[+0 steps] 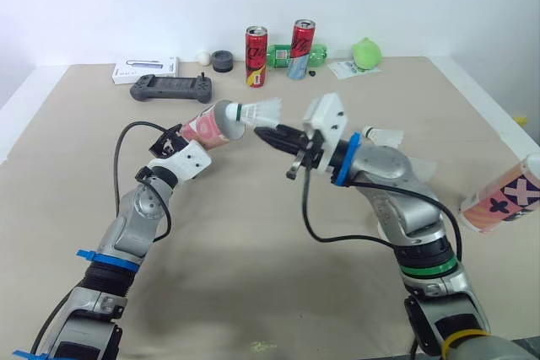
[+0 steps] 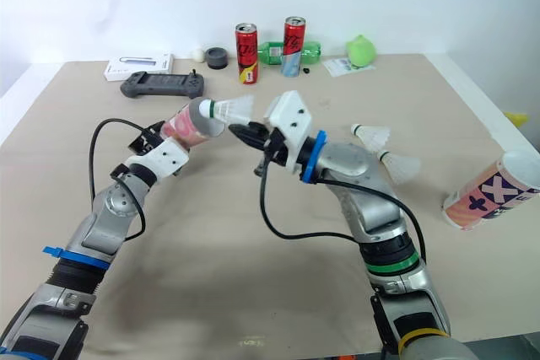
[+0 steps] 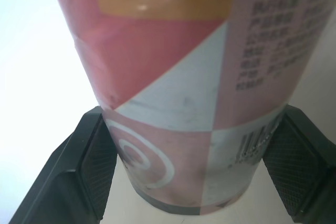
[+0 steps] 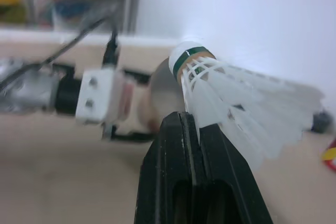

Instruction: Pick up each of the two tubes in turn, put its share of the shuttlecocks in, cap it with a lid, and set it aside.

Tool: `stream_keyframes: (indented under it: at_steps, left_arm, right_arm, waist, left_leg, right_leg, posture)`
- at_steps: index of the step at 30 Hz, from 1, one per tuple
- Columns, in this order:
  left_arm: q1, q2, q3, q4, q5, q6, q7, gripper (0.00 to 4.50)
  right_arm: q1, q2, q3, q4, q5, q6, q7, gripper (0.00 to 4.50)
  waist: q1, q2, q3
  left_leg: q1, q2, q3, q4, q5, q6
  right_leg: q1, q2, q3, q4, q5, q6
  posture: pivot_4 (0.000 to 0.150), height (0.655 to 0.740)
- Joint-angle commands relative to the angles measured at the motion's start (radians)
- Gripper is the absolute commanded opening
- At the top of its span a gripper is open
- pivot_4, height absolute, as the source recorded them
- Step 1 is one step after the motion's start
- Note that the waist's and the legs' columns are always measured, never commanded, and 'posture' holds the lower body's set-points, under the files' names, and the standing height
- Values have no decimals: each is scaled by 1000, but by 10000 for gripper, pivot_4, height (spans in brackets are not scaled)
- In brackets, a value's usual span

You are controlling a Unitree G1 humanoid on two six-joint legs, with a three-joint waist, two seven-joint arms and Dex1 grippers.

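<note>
– While the left gripper [image 3: 191, 166] holds the pink tube [image 1: 211, 126] tilted above the tabletop [image 1: 253, 276], where is the shuttlecock [image 1: 261, 110]?
– At the tube's open mouth, cork first. The right gripper [image 4: 191, 129] has its jaws pressed together on the white feathers.
– And the left jaws?
– Clamped on either side of the tube, near its closed end.
– The other tube?
– The second tube [image 1: 506, 196], pink with dark crosses, stands upright at the tabletop's right edge, well apart from both arms.
– Anything else loose?
– Two spare shuttlecocks [image 2: 371, 134] lie by the right arm; two red cans [image 1: 256, 56] stand at the far edge beside a grey game controller [image 1: 171, 88].
</note>
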Motion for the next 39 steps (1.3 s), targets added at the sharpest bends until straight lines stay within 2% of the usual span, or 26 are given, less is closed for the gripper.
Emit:
stream_keyframes:
  at_steps: [1, 7, 8, 13, 15, 16, 17, 18, 25, 30, 33, 35, 37, 39]
  left_arm:
    - [-21, -6, -2, -37, 6, -5, 8, 37078]
    - [-7, -18, -18, -58, 12, -6, 8, 37078]
    - [-7, -20, -19, -58, 12, -6, 8, 37078]
    - [-9, -25, -20, -55, 9, -10, 7, 37078]
    - [-10, -28, -20, -52, 5, -13, 7, 37078]
    - [-13, -31, -22, -48, 2, -15, 5, 37078]
    - [-16, -33, -22, -44, -1, -18, 4, 37078]
    - [-19, -35, -21, -40, -6, -21, 3, 37078]
    - [-36, -43, -32, -6, -14, -43, -4, 37078]
    - [-51, -56, -39, 22, -22, -63, -6, 37078]
    - [-50, -114, 0, 24, -136, -35, -50, 37078]
    - [-46, -142, 18, 19, -191, -18, -77, 37078]
    - [-40, -195, 64, 0, -295, 40, -105, 37078]
    - [-36, -189, 53, -12, -297, 41, -129, 37078]
  right_arm:
    - [-52, 15, 45, 33, -88, -46, -14, 222]
    - [-114, 72, 51, 78, -124, -80, -12, 222]
    - [-115, 80, 42, 66, -106, -71, 0, 3199]
    - [-69, 93, -17, -36, -8, 9, 22, 21411]
    - [-28, 84, -48, -74, 14, 39, 3, 32678]
    - [6, 78, -95, -98, 19, 58, -38, 35529]
    - [42, 66, -148, -115, 3, 70, -93, 41316]
    - [78, 50, -205, -119, -39, 77, -169, 44354]
    - [340, -27, -492, -195, -167, 126, -453, 44354]
    - [477, 17, -607, -245, -141, 219, -538, 44354]
    - [504, 44, -637, -263, -113, 274, -557, 44354]
    - [506, 47, -640, -268, -101, 292, -561, 44354]
    - [502, 43, -639, -261, -93, 306, -562, 44354]
    - [496, 37, -636, -248, -89, 310, -563, 44354]
  waist:
    - [0, 0, 0]
    - [0, 0, 0]
    - [0, 0, 0]
    - [0, 0, 0]
    - [0, 0, 0]
    - [1, 0, 0]
    - [5, 0, 0]
    - [6, 0, 0]
    - [16, 0, 0]
    - [0, 0, 0]
    - [0, 0, 0]
    - [-1, 0, 0]
    - [0, 0, 0]
    - [-1, 0, 0]
  left_leg:
    - [0, 0, 0, 0, 1, 0]
    - [0, 0, 0, 0, 1, 0]
    - [0, 0, 0, 0, 1, 0]
    - [-1, 0, -1, -1, 1, 0]
    - [-1, 0, -2, -1, 1, 0]
    - [-1, 0, -2, -1, 1, 0]
    - [-1, 0, -2, 0, 1, 0]
    - [-1, 0, -3, 0, 1, 0]
    - [-2, -2, -3, -1, 3, -2]
    - [0, -1, -3, -3, 3, -1]
    - [0, -1, -2, -2, 4, 0]
    - [0, -2, 0, -2, 5, 0]
    - [0, -2, 0, -2, 7, 1]
    - [1, -2, 0, -2, 9, 3]
  right_leg:
    - [0, 0, 0, 1, 0, 0]
    - [-1, 0, 0, 2, 0, -1]
    - [-1, 0, 0, 2, 3, -5]
    - [-1, 0, -1, 2, 3, -5]
    - [-1, 0, -1, 2, 3, -5]
    - [-1, 0, -1, 2, 3, -5]
    - [-1, 0, -2, 3, 3, -5]
    - [0, 0, -3, 3, 3, -5]
    - [-1, -2, -2, 2, 3, -4]
    - [-1, 0, -1, 3, 2, -4]
    - [0, -1, -1, 3, 2, -3]
    - [-1, -1, 1, 3, 1, 3]
    - [-1, -1, 1, 3, 2, 4]
    - [-1, -1, 1, 3, 3, 4]
  posture:
    - [1500, 7400]
    - [1500, 7400]
    - [1500, 7400]
    - [1500, 7400]
    - [1500, 7400]
    - [1500, 7400]
    - [1500, 7400]
    - [1500, 7400]
    - [1500, 7400]
    - [1500, 7400]
    - [1500, 7400]
    - [1500, 7400]
    - [1500, 7400]
    - [1500, 7400]
